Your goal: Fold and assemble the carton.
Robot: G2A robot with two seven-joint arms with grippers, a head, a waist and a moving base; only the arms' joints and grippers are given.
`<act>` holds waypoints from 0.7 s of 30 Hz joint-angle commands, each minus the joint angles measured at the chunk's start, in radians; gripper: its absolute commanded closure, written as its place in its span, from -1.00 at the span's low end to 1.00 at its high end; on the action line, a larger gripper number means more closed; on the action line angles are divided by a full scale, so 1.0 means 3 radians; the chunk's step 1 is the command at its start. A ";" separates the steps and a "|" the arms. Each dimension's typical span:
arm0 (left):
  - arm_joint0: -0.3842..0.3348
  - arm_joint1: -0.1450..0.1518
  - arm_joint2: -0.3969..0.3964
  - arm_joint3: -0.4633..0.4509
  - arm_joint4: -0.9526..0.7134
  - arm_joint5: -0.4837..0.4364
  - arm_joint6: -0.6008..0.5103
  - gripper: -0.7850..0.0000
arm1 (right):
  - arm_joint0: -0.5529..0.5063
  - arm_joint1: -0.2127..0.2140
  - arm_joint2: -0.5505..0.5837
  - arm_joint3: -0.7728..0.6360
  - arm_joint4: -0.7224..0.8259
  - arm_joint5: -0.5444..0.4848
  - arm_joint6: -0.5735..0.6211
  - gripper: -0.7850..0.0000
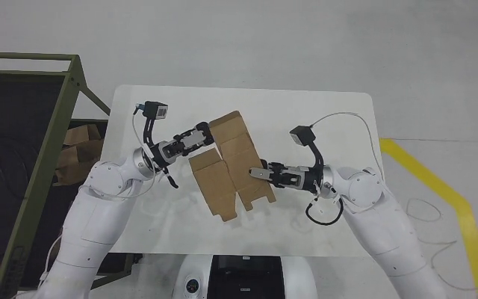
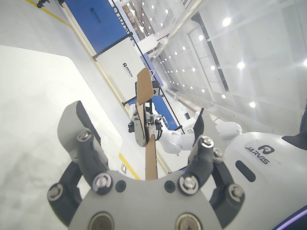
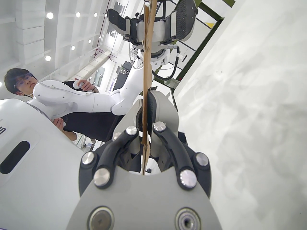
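Note:
A flat, unfolded brown carton (image 1: 228,161) hangs in the air over the white table (image 1: 328,119), between my two arms. My right gripper (image 1: 256,173) is shut on the carton's edge; in the right wrist view the fingers (image 3: 153,111) pinch the edge-on cardboard (image 3: 146,72). My left gripper (image 1: 200,137) stands open at the opposite side of the carton. In the left wrist view its fingers (image 2: 79,120) are spread wide, with the cardboard sheet (image 2: 151,159) passing between them untouched. The right wrist view shows the left gripper (image 3: 150,33) farther off, straddling the sheet.
A green metal frame (image 1: 75,71) stands off the table's left side, with more brown cardboard (image 1: 75,153) stacked below it. A yellow floor line (image 1: 426,176) runs at the right. The table surface around the carton is bare white.

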 commanded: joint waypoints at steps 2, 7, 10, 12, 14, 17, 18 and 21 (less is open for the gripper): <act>-0.0033 -0.0001 0.0030 0.0018 0.0016 0.0022 -0.0043 -0.62 | 0.0013 0.0003 -0.0008 0.0008 -0.0009 -0.0010 0.0025 1.00; -0.0056 -0.0004 0.0053 0.0031 0.0015 0.0012 -0.0047 -0.41 | 0.0029 0.0009 -0.0017 0.0014 -0.0027 -0.0027 0.0055 1.00; -0.0062 -0.0007 0.0074 0.0033 0.0019 0.0009 -0.0041 -0.33 | 0.0036 0.0010 -0.0029 0.0012 -0.0032 -0.0026 0.0059 1.00; -0.0063 -0.0009 0.0096 0.0035 0.0030 0.0007 -0.0039 -0.28 | 0.0041 0.0010 -0.0038 0.0015 -0.0034 -0.0027 0.0056 1.00; -0.0065 -0.0012 0.0118 0.0038 0.0041 0.0003 -0.0036 -0.23 | 0.0047 0.0010 -0.0043 0.0024 -0.0036 -0.0028 0.0041 1.00; -0.0072 -0.0015 0.0138 0.0046 0.0043 -0.0004 -0.0027 -0.14 | 0.0054 0.0011 -0.0050 0.0032 -0.0045 -0.0028 0.0022 1.00; -0.0074 -0.0016 0.0144 0.0049 0.0042 -0.0007 -0.0025 -0.10 | 0.0056 0.0011 -0.0052 0.0033 -0.0048 -0.0028 0.0018 1.00; -0.0081 -0.0019 0.0160 0.0057 0.0031 -0.0009 -0.0017 0.01 | 0.0060 0.0014 -0.0056 0.0032 -0.0049 -0.0028 0.0017 1.00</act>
